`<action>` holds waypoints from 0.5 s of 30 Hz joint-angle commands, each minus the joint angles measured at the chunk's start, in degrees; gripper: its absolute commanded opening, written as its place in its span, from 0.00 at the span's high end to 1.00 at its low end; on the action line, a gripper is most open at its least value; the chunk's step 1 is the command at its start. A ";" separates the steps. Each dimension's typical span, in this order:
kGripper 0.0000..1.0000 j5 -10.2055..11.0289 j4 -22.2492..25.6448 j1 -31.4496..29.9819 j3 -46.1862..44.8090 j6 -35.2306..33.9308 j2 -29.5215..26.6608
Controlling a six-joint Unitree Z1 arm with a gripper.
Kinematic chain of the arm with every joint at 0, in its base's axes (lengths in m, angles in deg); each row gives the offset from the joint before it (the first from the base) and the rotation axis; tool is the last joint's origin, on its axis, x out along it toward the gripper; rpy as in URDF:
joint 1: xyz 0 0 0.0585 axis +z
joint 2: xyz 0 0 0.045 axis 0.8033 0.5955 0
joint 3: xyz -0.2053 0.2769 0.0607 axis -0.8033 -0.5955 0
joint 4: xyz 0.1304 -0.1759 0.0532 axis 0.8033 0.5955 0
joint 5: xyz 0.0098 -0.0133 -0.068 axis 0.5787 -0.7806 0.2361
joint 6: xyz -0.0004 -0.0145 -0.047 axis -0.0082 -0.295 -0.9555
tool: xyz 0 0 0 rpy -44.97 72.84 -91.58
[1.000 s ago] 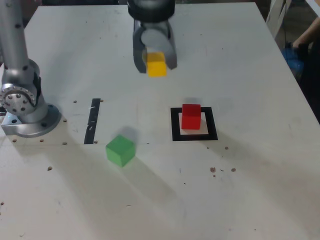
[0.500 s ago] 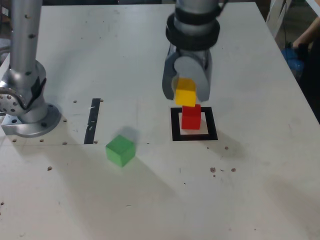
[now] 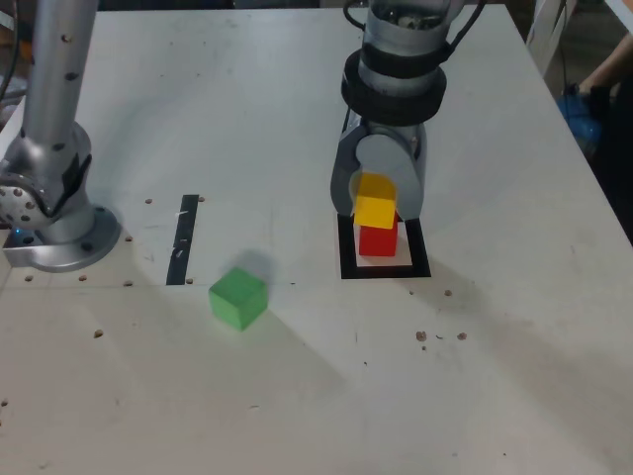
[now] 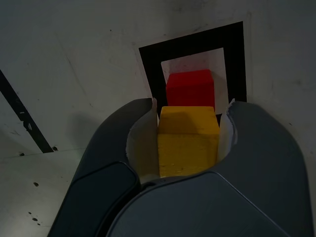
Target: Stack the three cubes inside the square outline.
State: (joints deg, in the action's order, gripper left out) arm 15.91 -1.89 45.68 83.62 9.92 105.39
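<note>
The red cube (image 3: 377,239) (image 4: 190,88) sits inside the black square outline (image 3: 347,259) (image 4: 153,61) on the white table. My gripper (image 3: 376,208) (image 4: 187,133) is shut on the yellow cube (image 3: 375,208) (image 4: 187,140), which it holds just above the red one; whether the two touch I cannot tell. The green cube (image 3: 237,296) lies alone on the table, well toward the exterior view's left of the outline. In the wrist view both grey fingers (image 4: 138,143) press on the yellow cube's sides.
The arm's grey base (image 3: 49,213) stands at the exterior view's left edge. A short black tape strip (image 3: 183,240) (image 4: 22,116) lies between base and outline. A person's arm (image 3: 603,74) shows past the table's right edge.
The gripper carried the yellow cube from the far middle of the table toward the exterior view's right and down, to just over the red cube. The red and green cubes stayed put.
</note>
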 commanded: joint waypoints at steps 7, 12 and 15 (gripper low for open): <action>0.65 0.16 -0.67 1.29 -0.92 0.51 0.42; 0.61 -0.26 -1.35 1.44 -1.13 0.69 1.04; 0.58 -0.43 -1.64 1.42 -1.14 0.79 1.27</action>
State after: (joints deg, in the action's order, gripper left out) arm 15.60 -3.40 47.03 82.57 10.57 106.46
